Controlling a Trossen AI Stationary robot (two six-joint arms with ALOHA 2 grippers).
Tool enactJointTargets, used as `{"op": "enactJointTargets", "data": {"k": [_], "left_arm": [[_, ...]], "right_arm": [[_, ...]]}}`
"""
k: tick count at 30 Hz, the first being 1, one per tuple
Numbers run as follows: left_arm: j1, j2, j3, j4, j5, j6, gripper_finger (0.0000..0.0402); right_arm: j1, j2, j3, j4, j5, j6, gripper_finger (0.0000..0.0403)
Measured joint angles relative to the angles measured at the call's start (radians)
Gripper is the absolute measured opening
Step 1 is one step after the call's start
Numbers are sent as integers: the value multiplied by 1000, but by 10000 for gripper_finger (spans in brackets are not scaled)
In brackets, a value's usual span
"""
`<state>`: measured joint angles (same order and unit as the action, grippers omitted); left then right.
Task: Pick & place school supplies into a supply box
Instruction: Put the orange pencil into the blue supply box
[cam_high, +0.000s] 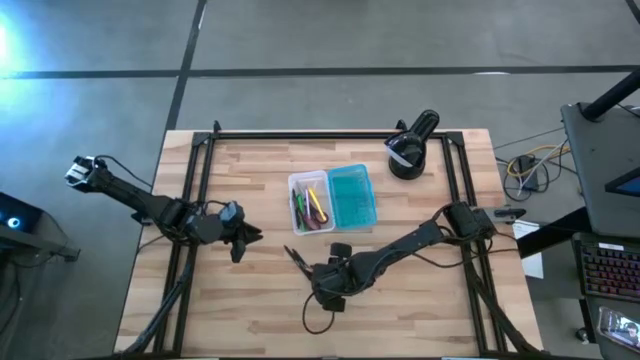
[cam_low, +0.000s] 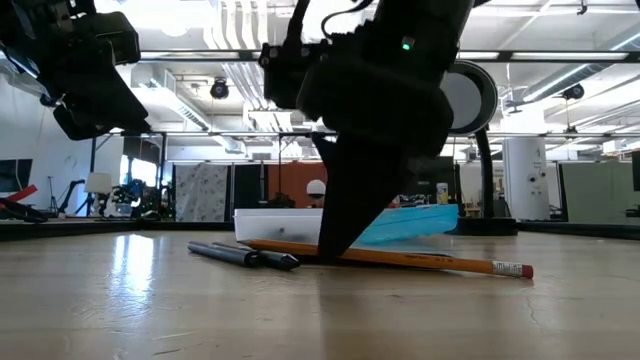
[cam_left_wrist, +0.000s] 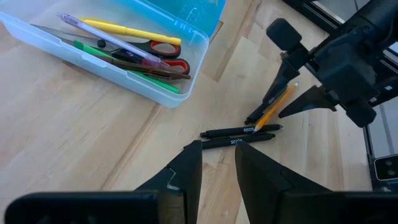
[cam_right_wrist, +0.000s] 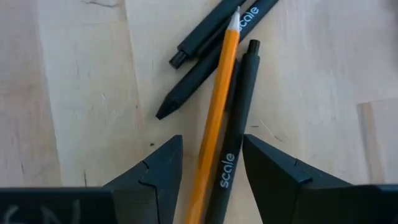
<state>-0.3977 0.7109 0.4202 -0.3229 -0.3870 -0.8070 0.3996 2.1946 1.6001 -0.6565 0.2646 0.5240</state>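
The supply box (cam_high: 332, 198) lies open in the middle of the table, its clear tray (cam_left_wrist: 106, 59) beside its teal half (cam_high: 352, 195). In the tray are a yellow pencil, a green marker, thin sticks and red-handled scissors (cam_left_wrist: 165, 55). An orange pencil (cam_right_wrist: 216, 112) and three dark pens (cam_right_wrist: 233, 137) lie on the wood near the tray. My right gripper (cam_right_wrist: 211, 174) is open and low over them, with the pencil and one pen between its fingers and a gap on each side. My left gripper (cam_left_wrist: 217, 165) is open and hovers left of the pens.
A black round device with a white patch (cam_high: 410, 155) stands at the far right, beyond the box. A black frame rail (cam_high: 330, 133) runs along the table's far edge. Bare wood (cam_high: 250, 310) lies along the near side.
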Motion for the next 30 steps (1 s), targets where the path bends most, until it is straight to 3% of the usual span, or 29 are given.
{"op": "enactJointTargets", "data": {"k": [30], "left_arm": [[0,0,0,-2,0,18,80]], "right_arm": [[14,28,7,-17,23,-1,130]]}}
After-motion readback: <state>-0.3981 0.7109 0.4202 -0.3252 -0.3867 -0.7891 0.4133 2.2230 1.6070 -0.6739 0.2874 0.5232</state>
